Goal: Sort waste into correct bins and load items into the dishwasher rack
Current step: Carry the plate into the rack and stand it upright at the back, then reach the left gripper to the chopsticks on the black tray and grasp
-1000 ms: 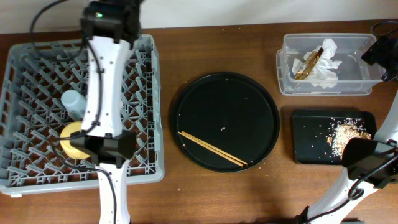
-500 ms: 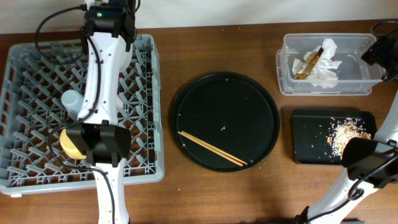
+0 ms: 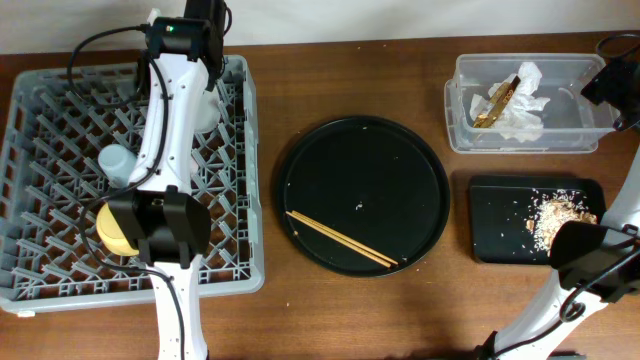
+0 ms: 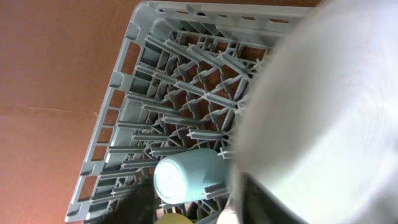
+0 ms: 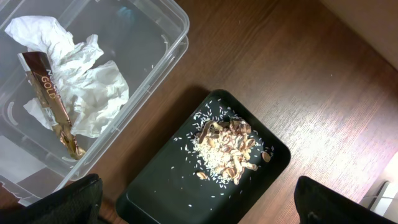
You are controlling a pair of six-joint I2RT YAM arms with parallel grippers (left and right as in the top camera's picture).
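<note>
Brown wooden chopsticks (image 3: 340, 238), thin pair, lie diagonally on round black tray (image 3: 400, 160) beside grey pegged dishwasher rack (image 3: 60, 150); left hand (image 3: 203, 95) nearer, grip unreadable behind pale grey round plate (image 4: 323, 93); right hand (image 5: 205, 202) spread, empty.

A brown wooden table with fine straight grain (image 3: 400, 310) fills nearly the whole overhead view. Along the top edge of that frame runs a pale off-white strip (image 3: 400, 18) beyond the table's far edge; whether it is wall or floor is unclear. The light is soft and even.
</note>
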